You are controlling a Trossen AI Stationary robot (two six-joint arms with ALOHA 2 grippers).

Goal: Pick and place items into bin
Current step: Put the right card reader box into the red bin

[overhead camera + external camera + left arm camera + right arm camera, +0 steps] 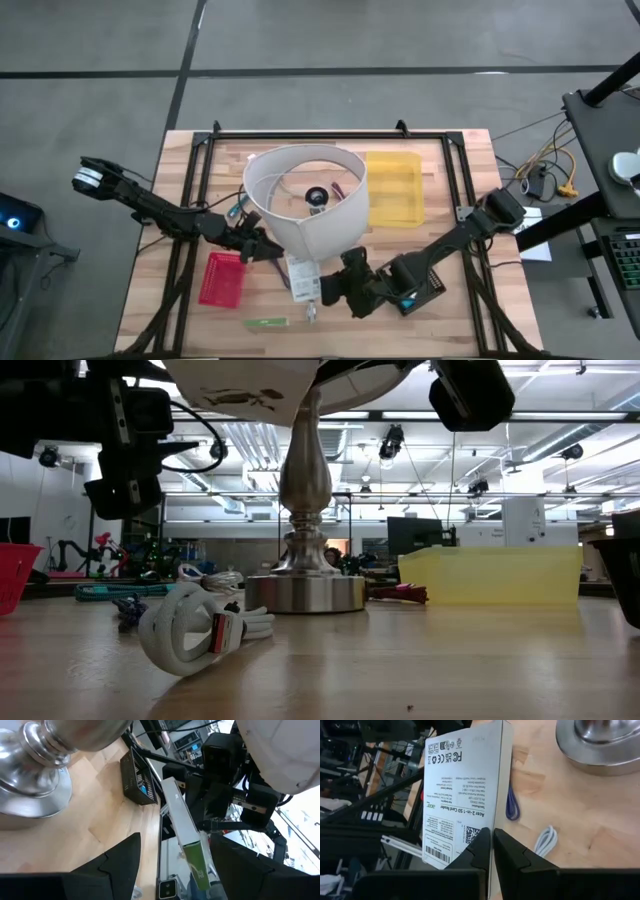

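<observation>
The bin (395, 188) lies right of the lamp (305, 198), basket (222, 278) left.

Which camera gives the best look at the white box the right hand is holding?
The right wrist view: the box fills it, printed label facing the camera, pinched by the right hand. The left wrist view shows it edge-on with a green end. The high view shows it small beside the lamp. The low view doesn't show it.

The white lampshade (305, 205) hides the lamp's stem from above, its top is cropped in the low view, and the yellow bin looks empty.
</observation>
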